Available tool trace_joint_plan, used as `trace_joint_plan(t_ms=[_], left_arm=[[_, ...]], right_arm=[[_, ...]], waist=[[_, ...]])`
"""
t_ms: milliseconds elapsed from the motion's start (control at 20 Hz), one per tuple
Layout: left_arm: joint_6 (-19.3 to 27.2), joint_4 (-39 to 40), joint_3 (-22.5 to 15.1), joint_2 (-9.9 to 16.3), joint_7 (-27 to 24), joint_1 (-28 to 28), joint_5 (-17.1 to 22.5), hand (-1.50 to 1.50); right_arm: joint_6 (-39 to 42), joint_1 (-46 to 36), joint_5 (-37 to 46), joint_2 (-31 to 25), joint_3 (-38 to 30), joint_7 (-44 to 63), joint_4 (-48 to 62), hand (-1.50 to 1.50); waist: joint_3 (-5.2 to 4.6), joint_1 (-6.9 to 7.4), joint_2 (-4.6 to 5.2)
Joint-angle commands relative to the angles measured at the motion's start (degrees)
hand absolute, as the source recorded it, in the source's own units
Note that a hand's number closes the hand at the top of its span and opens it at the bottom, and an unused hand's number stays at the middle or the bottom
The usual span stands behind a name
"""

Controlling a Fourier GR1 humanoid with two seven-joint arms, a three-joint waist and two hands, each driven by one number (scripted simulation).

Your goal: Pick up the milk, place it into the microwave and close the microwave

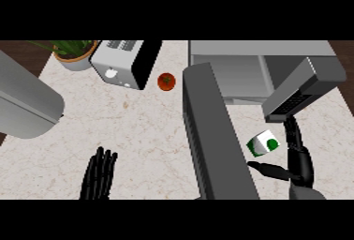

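Note:
The milk (262,143), a small white carton with a green mark, stands tilted on the counter in front of the microwave (259,51). The microwave sits at the back right with its dark grey door (214,136) swung wide open toward me. My right hand (298,161) is open just right of the milk. Its fingers point straight up along the carton's right side and the thumb (266,169) reaches out below it. Whether they touch the carton I cannot tell. My left hand (100,174) rests open at the lower left, fingers up.
A toaster (124,63) and a potted plant (72,54) stand at the back left. A small red fruit (166,80) lies beside the door's far end. A large grey rounded body (24,103) fills the left edge. The microwave's control panel (304,89) overhangs my right hand.

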Motion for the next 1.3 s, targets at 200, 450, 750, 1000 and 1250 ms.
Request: trace_joint_plan(t_ms=[200,450,750,1000,1250], left_arm=[[-4.17,1.08,4.50,2.93,-2.70,1.66,3.63,-1.50],[-6.00,-1.55,5.61,4.48,-3.47,3.68,5.05,-1.50],[-5.40,-0.57,4.05,3.76,-4.48,4.38,3.05,-1.50],[-6.84,-3.40,7.52,6.15,-0.56,3.22,5.82,-1.50],[-8.50,-1.02,7.90,5.56,-4.32,4.69,7.11,-1.50]], right_arm=[[-3.42,-8.94,-1.21,-1.10,-3.73,-10.16,17.40,1.50],[-9.38,-13.51,0.52,-3.41,-5.86,-13.16,26.34,1.50],[-10.38,-16.85,4.29,-4.42,-3.82,-15.02,33.83,1.50],[-7.01,-19.06,6.81,-8.59,-2.15,-16.72,35.92,1.50],[-0.44,-20.44,4.45,-3.70,-2.86,-20.17,35.22,1.50]], waist=[[0.01,0.00,0.02],[0.06,0.61,0.17],[0.11,1.11,0.37],[0.17,1.31,0.55],[0.16,1.33,0.53]])
